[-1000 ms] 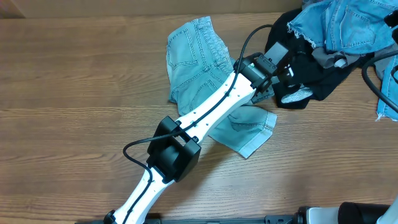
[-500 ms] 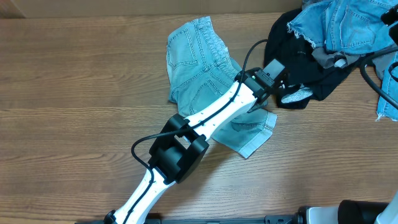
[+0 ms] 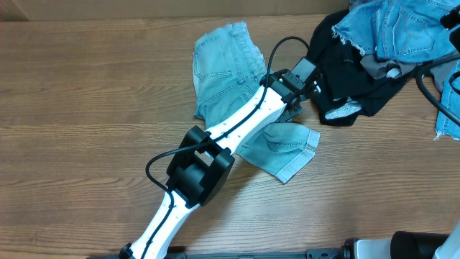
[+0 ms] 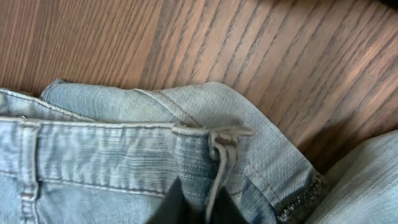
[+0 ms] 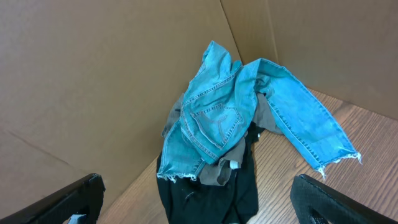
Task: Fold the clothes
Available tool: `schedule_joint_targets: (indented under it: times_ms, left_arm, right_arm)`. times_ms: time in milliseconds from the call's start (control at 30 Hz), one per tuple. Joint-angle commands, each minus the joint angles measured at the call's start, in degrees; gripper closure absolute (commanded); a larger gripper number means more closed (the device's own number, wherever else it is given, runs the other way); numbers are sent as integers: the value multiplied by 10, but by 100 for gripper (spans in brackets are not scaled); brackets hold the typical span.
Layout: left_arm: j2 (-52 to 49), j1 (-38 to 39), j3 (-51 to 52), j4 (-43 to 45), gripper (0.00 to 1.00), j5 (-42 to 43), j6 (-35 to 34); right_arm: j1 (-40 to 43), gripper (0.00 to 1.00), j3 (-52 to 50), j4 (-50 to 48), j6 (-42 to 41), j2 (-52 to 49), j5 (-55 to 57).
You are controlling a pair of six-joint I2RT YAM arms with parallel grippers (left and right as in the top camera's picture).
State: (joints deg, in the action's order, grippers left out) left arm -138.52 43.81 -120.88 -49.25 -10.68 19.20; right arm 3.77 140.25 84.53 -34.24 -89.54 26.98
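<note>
Pale light-blue denim jeans (image 3: 223, 68) lie crumpled at the table's middle back, with one hemmed leg (image 3: 284, 147) spread toward the front. My left gripper (image 3: 291, 106) is down on their right edge. In the left wrist view my left gripper (image 4: 196, 208) is shut on the jeans' waistband by a belt loop (image 4: 214, 155). More clothes are piled at the back right: a black garment (image 3: 352, 79), frayed blue denim (image 3: 395, 29) and grey cloth (image 3: 374, 66). My right gripper (image 5: 202, 208) hangs open high up, short of that pile and facing the black garment (image 5: 211, 199) and blue denim (image 5: 217, 118).
Cardboard walls (image 5: 93, 74) close off the table behind the pile. A black cable (image 3: 430, 79) loops at the right edge beside more blue denim (image 3: 449, 108). Bare wooden tabletop (image 3: 86, 108) stretches to the left and front.
My left gripper has drawn back from the black garment's edge toward the jeans and closed on their waistband. The jeans' leg now shows more. The right gripper stays open.
</note>
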Motion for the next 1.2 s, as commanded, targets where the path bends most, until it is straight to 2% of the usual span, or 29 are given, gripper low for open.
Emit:
schedule_joint_targets:
  times_ms: [0, 100, 200, 433, 500, 667, 833, 900, 967, 1167]
  left_arm:
    - [-1, -2, -8, -10, 96, -59, -51]
    - [3, -4, -53, -51, 96, -116, -94]
    - [18, -15, -104, -101, 96, -170, -178]
    - [100, -81, -123, -235, 96, -187, -453]
    - [124, -102, -123, -252, 96, -187, -479]
    - [183, -147, -123, -298, 96, -187, -494]
    - [188, -189, -123, -407, 96, -179, -570]
    - [189, -199, -123, -430, 96, -180, -625]
    - [189, -203, -123, -436, 96, -179, -666]
    - [200, -187, -123, -431, 95, -198, -685]
  right_arm:
    - [4, 0, 4, -3, 4, -1, -1]
    - [4, 0, 4, -3, 4, -1, -1]
    - [4, 0, 4, -2, 4, -1, -1]
    - [4, 0, 4, -3, 4, -1, 0]
    - [4, 0, 4, -5, 4, -1, 0]
    - [4, 0, 4, -5, 4, -1, 0]
    - [4, 0, 4, -6, 4, -1, 0]
    - [4, 0, 4, -7, 4, -1, 0]
    - [4, 0, 4, -7, 5, -1, 0]
    - [4, 0, 4, -7, 13, -1, -1]
